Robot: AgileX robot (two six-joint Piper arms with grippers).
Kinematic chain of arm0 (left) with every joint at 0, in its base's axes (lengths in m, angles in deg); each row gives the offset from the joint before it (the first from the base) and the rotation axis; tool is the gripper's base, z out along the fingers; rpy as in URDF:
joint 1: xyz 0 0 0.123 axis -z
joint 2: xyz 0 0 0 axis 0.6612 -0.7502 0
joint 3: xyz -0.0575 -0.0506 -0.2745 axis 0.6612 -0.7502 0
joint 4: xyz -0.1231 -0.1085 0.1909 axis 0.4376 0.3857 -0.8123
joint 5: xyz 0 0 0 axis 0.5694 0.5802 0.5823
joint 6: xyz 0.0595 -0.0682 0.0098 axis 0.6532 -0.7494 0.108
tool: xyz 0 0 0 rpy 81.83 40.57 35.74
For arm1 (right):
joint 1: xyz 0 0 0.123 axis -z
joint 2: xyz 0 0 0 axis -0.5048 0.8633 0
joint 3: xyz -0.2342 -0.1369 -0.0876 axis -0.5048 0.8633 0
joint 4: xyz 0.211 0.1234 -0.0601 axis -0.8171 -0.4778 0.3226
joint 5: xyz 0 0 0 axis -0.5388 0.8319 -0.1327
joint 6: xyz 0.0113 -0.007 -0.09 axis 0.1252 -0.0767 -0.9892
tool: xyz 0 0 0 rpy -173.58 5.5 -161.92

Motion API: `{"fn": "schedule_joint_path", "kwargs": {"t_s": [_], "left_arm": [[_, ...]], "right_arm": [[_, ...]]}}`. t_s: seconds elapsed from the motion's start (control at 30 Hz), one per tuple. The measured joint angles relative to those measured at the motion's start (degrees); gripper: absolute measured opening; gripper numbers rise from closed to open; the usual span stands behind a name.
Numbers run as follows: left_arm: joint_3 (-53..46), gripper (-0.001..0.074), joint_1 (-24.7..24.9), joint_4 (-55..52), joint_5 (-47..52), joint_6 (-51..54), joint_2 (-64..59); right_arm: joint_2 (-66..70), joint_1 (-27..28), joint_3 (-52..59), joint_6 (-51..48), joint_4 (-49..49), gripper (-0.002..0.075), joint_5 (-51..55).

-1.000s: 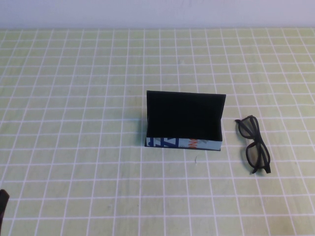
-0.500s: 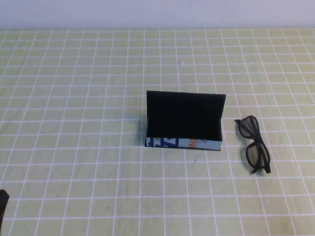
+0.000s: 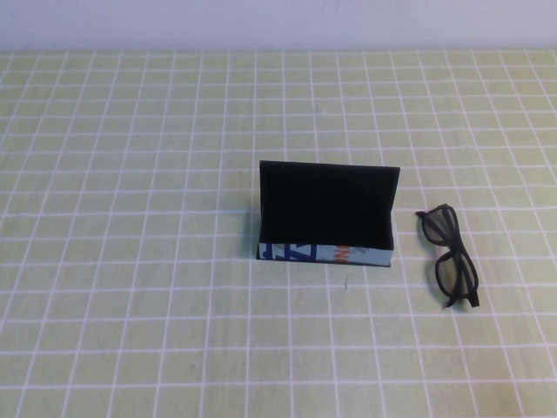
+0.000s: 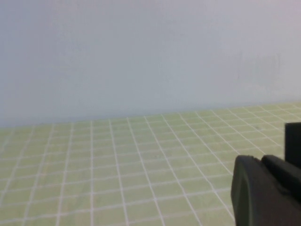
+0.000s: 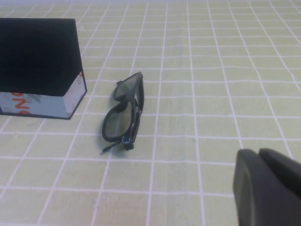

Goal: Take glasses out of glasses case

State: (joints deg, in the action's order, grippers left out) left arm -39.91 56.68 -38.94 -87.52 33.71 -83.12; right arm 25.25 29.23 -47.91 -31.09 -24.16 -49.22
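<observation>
The glasses case (image 3: 325, 216) stands open in the middle of the table, its black lid up and its white printed front toward me. The black glasses (image 3: 449, 255) lie on the cloth to its right, outside the case, folded. Neither gripper shows in the high view. In the right wrist view, my right gripper (image 5: 258, 155) is shut and empty, back from the glasses (image 5: 123, 116) and the case (image 5: 40, 66). In the left wrist view, my left gripper (image 4: 261, 162) is shut and empty, with a black edge of the case (image 4: 293, 141) beyond it.
A green cloth with a white grid (image 3: 130, 261) covers the table. A pale wall (image 3: 278, 22) runs along the far edge.
The dark tip of the left arm at the bottom left corner of the high view has drawn back out of sight. The case and the glasses have not moved.
</observation>
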Motion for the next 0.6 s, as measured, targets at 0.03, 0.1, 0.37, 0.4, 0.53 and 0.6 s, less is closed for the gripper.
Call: {"fn": "schedule_joint_path", "kwargs": {"t_s": [0.03, 0.1, 0.37, 0.4, 0.53, 0.6], "left_arm": [[0.0, -0.0004, -0.3, -8.9, -0.8, -6.1, 0.0], [0.0, -0.0004, -1.8, -24.6, -1.2, -20.7, 0.1], [0.0, -0.0004, -5.2, -38.4, 11.3, -34.4, 1.4], [0.0, -0.0004, -5.3, -38.8, 13.1, -34.5, 1.4], [0.0, -0.0004, -5.5, -39.9, 20.4, -34.7, 1.5], [0.0, -0.0004, -5.5, -40.1, 22.7, -34.9, 1.5]], "right_arm": [[0.0, 0.0, 0.0, 0.0, -0.1, -0.0018, 0.0], [0.0, 0.0, 0.0, 0.0, -0.1, -0.0018, 0.0], [0.0, 0.0, 0.0, 0.0, -0.1, -0.0018, 0.0], [0.0, 0.0, 0.0, 0.0, -0.1, -0.0018, 0.0], [0.0, 0.0, 0.0, 0.1, -0.1, -0.0018, 0.1], [0.0, 0.0, 0.0, 0.1, -0.1, -0.0018, 0.1]]}}
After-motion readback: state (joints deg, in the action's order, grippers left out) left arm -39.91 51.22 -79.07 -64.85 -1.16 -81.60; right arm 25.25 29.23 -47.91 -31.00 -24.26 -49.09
